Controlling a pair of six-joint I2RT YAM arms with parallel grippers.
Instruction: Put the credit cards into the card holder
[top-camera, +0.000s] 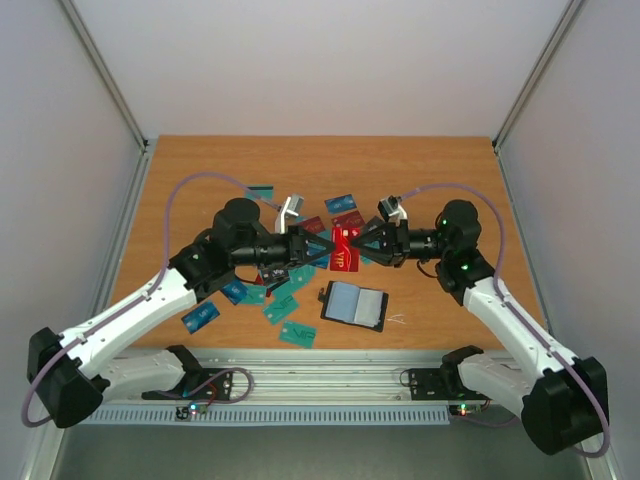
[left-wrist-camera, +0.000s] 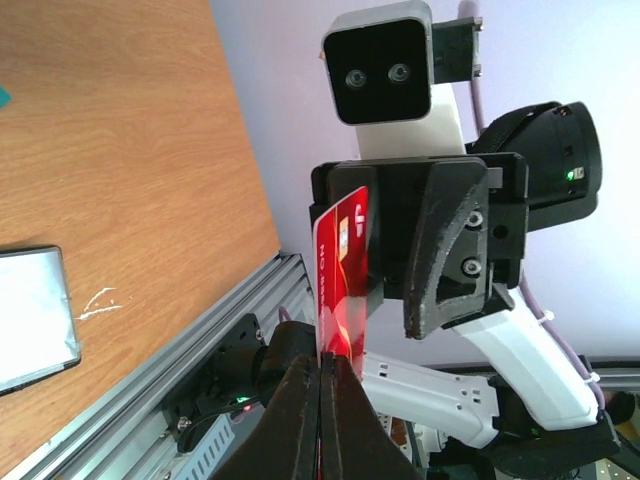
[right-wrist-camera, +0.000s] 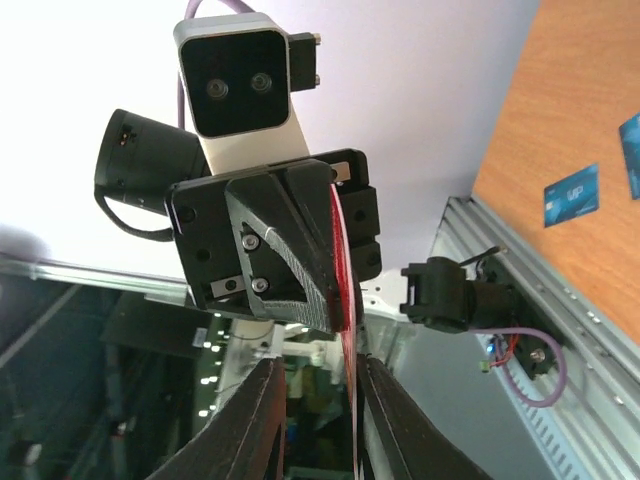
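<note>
While both arms meet over the middle of the brown wooden table (top-camera: 200, 170), I see the left gripper (left-wrist-camera: 320, 365) pinched tight on one end of a red rectangular plastic credit card (left-wrist-camera: 340, 270), its two black fingers pressed together with the card between them. From the overhead camera the red card hangs in the air between the two tools, its face with the letters VIP turned up toward that camera. The left gripper sits at its 9 o'clock and the right gripper (right-wrist-camera: 320, 375) at its 3 o'clock. On my right wrist camera the right gripper's jaws stand apart around the card's other end. The card shows edge-on there, close beside one finger (right-wrist-camera: 385, 420), with a plain gap to the other, so this side is not clamped. The small black rectangular folding card holder (top-camera: 353, 305) lies opened flat on the table at 6 o'clock from the held card, pale inner pockets facing up, apart from both tools. The loose credit cards (top-camera: 297, 334), thin plastic rectangles in teal, blue and dark red, lie scattered on the wood. A cluster lies at 7 to 8 o'clock from the held card beneath the left arm, a few just beyond it at 12 o'clock, and one teal card alone toward 11 o'clock.
</note>
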